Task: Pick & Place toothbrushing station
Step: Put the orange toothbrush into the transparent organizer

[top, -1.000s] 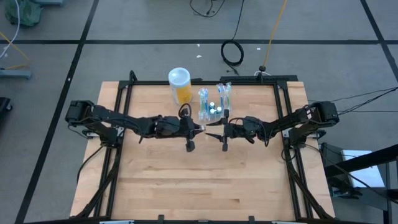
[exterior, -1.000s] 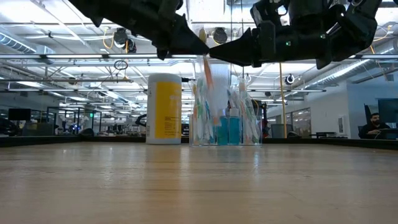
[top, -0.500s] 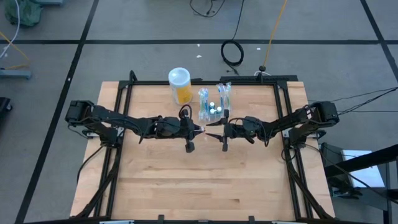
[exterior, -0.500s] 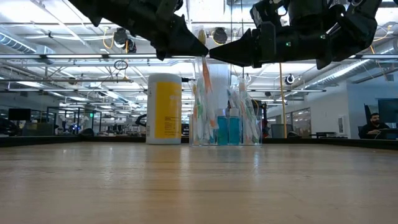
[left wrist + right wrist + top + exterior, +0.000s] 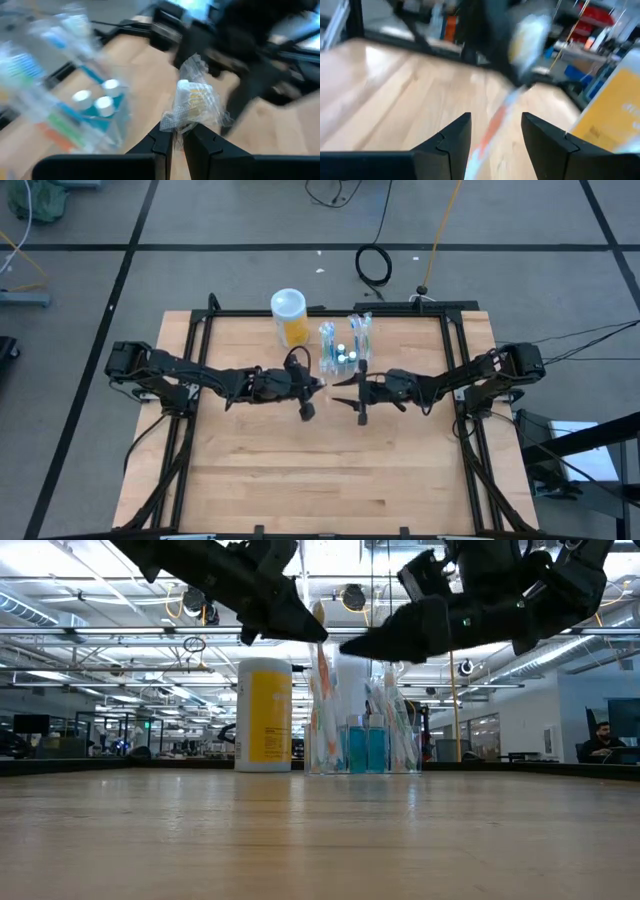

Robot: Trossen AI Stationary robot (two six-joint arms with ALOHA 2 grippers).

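Both grippers have shifted slightly since a second ago: in the low view the left one has come down a little and the right one has tilted, so the gap between them is wider.

The toothbrushing station [image 5: 344, 350], a clear holder with wrapped brushes and white-capped tubes, stands at the far middle of the table [image 5: 320, 470], just beside the yellow-orange cup [image 5: 289, 316] with the white top; it has not moved. The left gripper [image 5: 318, 383] hangs above the wood just in front of the station, its fingers [image 5: 159, 140] pressed together on a toothbrush in a clear wrapper [image 5: 196, 105], whose orange handle hangs down in front of the station in the low view. The right gripper [image 5: 338, 381] faces it from the other side, also just in front of the station, its fingers [image 5: 451, 137] spread apart and holding nothing; the wrapped brush shows blurred ahead of them.
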